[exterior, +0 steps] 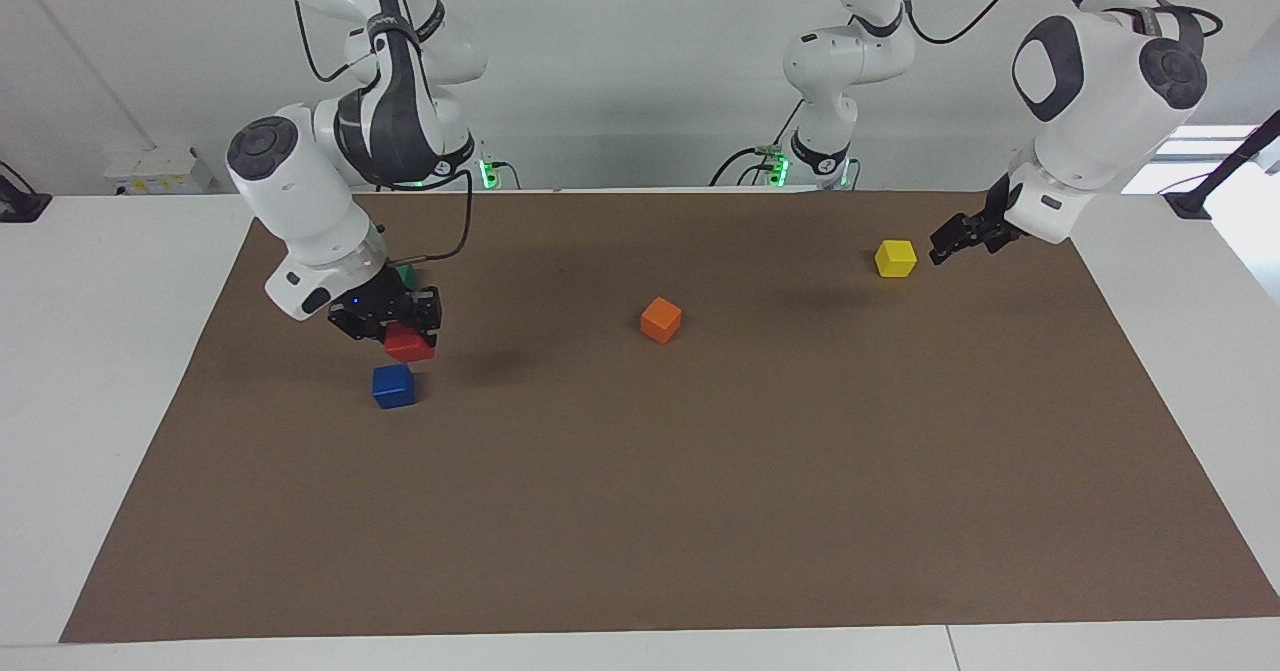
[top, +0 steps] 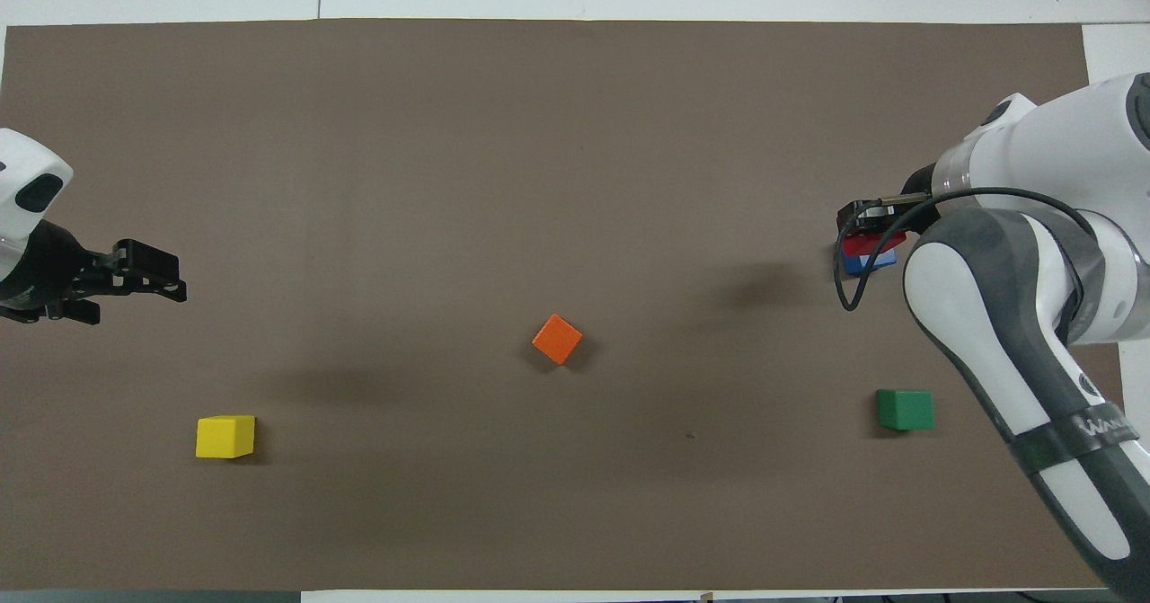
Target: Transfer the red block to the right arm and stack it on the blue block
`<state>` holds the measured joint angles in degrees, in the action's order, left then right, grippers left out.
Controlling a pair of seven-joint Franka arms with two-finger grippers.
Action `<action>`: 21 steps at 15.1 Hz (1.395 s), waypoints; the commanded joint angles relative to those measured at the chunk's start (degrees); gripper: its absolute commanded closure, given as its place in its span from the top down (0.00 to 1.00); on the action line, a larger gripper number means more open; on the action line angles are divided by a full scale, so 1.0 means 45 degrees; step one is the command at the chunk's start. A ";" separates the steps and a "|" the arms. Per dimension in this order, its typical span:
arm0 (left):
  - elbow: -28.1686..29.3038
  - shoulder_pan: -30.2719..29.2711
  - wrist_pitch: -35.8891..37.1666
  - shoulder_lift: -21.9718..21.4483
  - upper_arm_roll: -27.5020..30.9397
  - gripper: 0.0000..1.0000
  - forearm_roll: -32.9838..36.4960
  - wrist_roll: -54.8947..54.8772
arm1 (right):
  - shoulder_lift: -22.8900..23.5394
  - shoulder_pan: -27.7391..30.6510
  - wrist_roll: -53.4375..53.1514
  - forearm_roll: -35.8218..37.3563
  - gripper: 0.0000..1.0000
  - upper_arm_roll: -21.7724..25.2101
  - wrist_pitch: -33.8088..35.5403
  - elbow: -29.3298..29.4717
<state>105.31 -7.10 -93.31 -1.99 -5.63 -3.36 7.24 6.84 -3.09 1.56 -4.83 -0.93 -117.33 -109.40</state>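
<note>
My right gripper (exterior: 404, 329) is shut on the red block (exterior: 410, 347) and holds it just over the blue block (exterior: 393, 387), which rests on the brown mat. A thin gap shows between the two blocks in the facing view. From overhead the red block (top: 868, 243) covers most of the blue block (top: 859, 265), with my right gripper (top: 868, 218) above them. My left gripper (exterior: 942, 249) hangs open and empty over the mat's edge at the left arm's end, beside the yellow block (exterior: 895, 258); overhead, my left gripper (top: 144, 294) holds nothing.
An orange block (exterior: 661, 319) lies mid-mat. A green block (top: 905, 409) sits nearer to the robots than the blue block, largely hidden by the right wrist in the facing view. The yellow block (top: 225, 436) lies toward the left arm's end.
</note>
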 commanded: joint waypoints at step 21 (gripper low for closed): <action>-0.2561 0.0036 0.0345 0.0989 0.0041 1.00 0.0316 -0.0162 | -0.0055 0.0941 -0.0212 0.1464 0.00 -0.0144 -0.3790 -0.2993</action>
<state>97.45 -7.06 -91.85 0.15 -5.77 -2.71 7.08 8.42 -0.52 -0.61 0.35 -0.96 -133.86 -120.68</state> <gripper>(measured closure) 0.000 0.445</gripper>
